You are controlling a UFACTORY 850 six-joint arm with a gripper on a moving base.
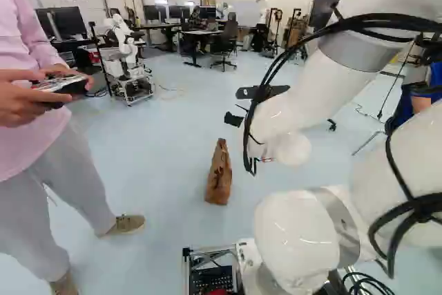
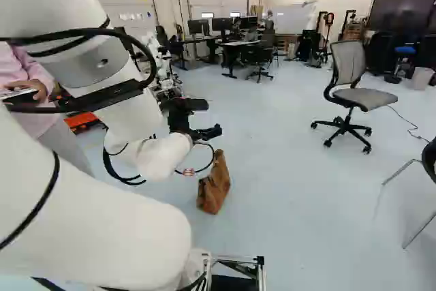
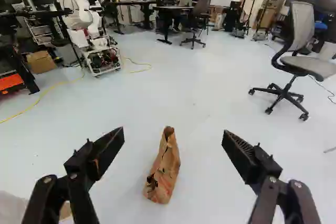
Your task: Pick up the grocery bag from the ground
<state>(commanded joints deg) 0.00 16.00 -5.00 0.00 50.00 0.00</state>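
Pale floor (image 3: 210, 98) spans the room; brown grocery bag (image 3: 164, 174) stands closed-topped upon it; gripper (image 3: 173, 142) fingers spread apart.

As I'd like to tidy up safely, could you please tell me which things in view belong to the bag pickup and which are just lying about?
For the job:
brown paper bag, standing on the floor
gripper, open, not holding the bag

Just about:
grey office chair
yellow cable
cardboard box
another robot
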